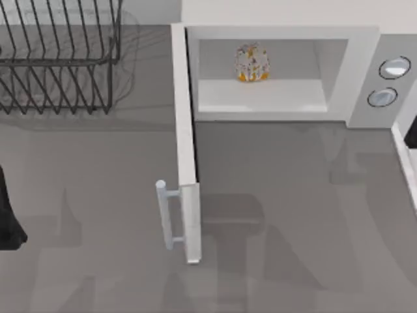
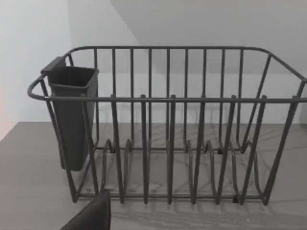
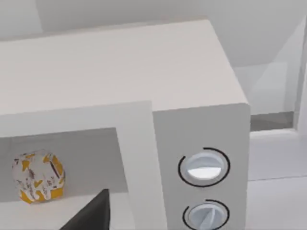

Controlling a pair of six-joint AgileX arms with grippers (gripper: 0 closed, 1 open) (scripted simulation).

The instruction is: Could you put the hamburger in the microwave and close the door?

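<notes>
I see the hamburger [image 1: 252, 63] already sitting inside the microwave [image 1: 361, 72], so closing hinges on the door [image 1: 186, 143], which juts toward the near side with its handle [image 1: 165, 214] facing left, nearer my left arm, whose claw state I cannot tell.

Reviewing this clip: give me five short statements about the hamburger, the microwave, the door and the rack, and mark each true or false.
1. The hamburger sits inside the microwave. True.
2. The door is shut. False: it stands swung wide open.
3. The handle is on the door's outer face, near its free edge. True.
4. The wire rack stands at the table's right. False: it is at the far left.
5. The microwave has three dials. False: two dials.
</notes>
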